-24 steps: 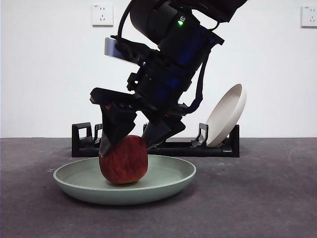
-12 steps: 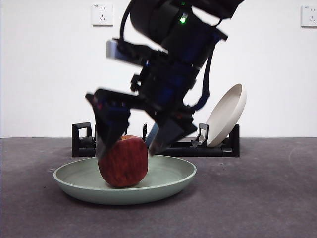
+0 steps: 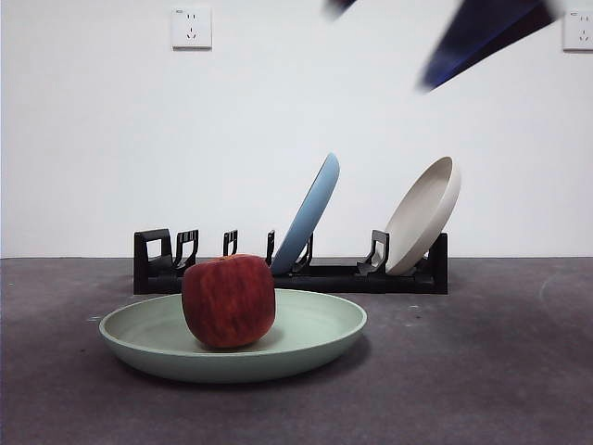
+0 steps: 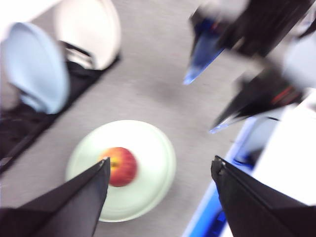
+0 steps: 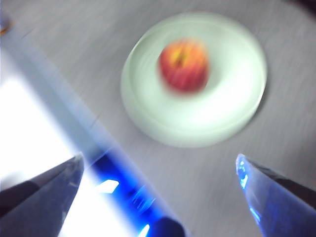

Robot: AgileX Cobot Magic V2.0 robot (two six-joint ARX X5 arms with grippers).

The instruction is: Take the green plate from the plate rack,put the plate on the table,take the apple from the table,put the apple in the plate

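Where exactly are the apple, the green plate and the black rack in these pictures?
the apple (image 3: 229, 301): front view, middle of its red side.
the green plate (image 3: 320, 326): front view, bare inner surface beside the apple.
the plate rack (image 3: 347, 277): front view, its low black base bar between the two standing plates.

Setting: robot test bench in a lab-type room, not a home kitchen.
Wall: plain white, bare except two white power sockets, one high at one side, one at the other.
Work surface: dark grey matte table with pale scuffs, running straight up to the wall.
Props: black plate rack staged alone near the wall, with a light blue plate and a cream-white plate; no cupboards, sink or food clutter around it.
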